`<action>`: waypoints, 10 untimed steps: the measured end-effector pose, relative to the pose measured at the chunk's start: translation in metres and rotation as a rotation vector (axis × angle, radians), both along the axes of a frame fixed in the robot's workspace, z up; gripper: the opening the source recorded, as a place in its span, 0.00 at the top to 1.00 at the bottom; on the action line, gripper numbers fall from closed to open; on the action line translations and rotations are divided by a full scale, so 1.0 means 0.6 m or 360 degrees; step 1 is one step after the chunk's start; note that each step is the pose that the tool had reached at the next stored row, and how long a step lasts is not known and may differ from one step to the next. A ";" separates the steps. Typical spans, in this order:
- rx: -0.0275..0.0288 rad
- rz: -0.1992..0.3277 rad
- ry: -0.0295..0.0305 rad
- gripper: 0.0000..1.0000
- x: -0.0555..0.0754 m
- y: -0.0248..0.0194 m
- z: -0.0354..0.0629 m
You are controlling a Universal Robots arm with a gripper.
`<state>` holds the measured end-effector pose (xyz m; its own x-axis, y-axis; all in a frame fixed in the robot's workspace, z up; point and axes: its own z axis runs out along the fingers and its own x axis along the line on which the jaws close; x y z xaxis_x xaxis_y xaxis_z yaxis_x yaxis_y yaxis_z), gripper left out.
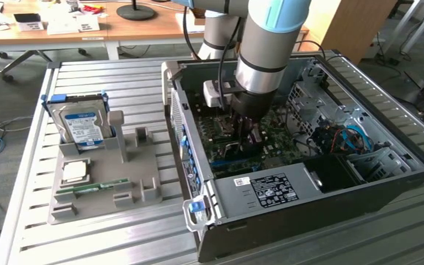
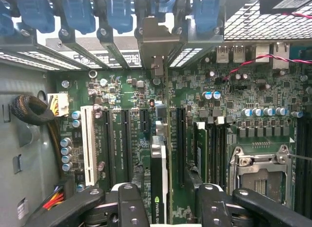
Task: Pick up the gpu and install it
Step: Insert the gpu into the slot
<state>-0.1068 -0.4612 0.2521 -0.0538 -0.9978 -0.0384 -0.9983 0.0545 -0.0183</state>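
Note:
The gpu (image 2: 159,183) stands edge-on over the motherboard's long expansion slots, deep inside the open computer case (image 1: 271,193). Its silver end bracket (image 2: 155,39) lines up with the case's rear slot openings, under the blue clips. My gripper (image 2: 165,200) is part open around the card, one black finger (image 2: 131,202) on each side of its upper edge. In the exterior view the gripper (image 1: 245,130) reaches straight down into the case, and the dark card (image 1: 247,142) shows just below it. Whether the card's lower edge sits fully in a slot is hidden.
Memory sticks (image 2: 202,149) and the CPU socket (image 2: 261,173) lie close beside the card, with a white slot (image 2: 88,144) on the other side. On the slatted table, a grey holder (image 1: 112,165) carries a hard drive (image 1: 83,124), a CPU chip (image 1: 75,170) and a memory stick (image 1: 94,187).

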 end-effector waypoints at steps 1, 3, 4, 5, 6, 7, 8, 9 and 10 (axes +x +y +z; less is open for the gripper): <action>0.00000 0.0000 0.00001 0.53 0.000 0.0000 0.000; 0.00000 0.0000 0.00001 0.53 0.000 0.0000 0.000; -0.00004 0.0000 0.00001 0.53 -0.001 -0.0001 0.000; -0.00006 0.0000 -0.00004 0.53 -0.004 -0.0001 0.000; -0.00003 0.0000 -0.00010 0.53 -0.005 0.0000 0.000; -0.00002 0.0000 -0.00011 0.53 -0.006 0.0001 0.000; -0.00001 0.0000 -0.00011 0.53 -0.006 0.0001 0.000; -0.00001 0.0000 -0.00012 0.53 -0.006 0.0001 0.000; -0.00001 0.0000 -0.00012 0.53 -0.006 0.0000 0.000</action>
<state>-0.1102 -0.4611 0.2521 -0.0536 -0.9978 -0.0384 -0.9983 0.0544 -0.0191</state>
